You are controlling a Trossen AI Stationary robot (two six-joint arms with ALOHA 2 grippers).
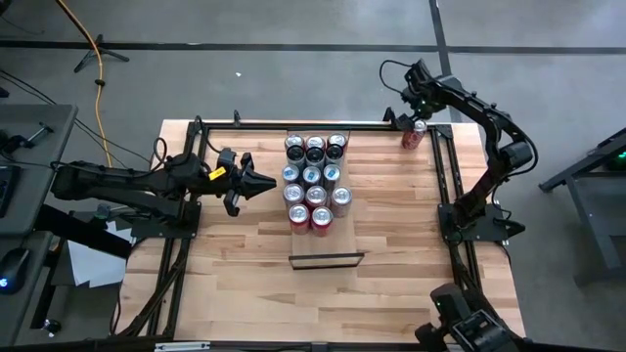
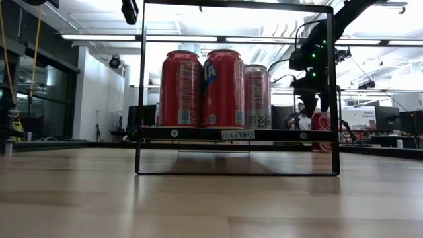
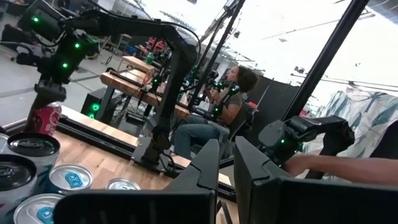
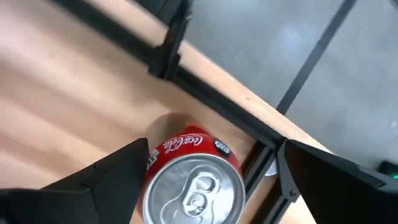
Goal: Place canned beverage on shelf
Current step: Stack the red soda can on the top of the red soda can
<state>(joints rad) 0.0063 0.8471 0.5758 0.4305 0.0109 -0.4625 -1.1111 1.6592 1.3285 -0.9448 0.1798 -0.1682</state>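
Straddling red can at table's far corner: right gripper, jaws spread (no contact); left gripper clenched beside shelf.

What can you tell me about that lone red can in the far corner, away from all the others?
The red can is a Coca-Cola can with a silver top and an unopened pull tab. It stands upright on the wooden table at its far right corner, beside the black frame rail. The right end effector is over it, fingers open on either side; whether they touch it is unclear.
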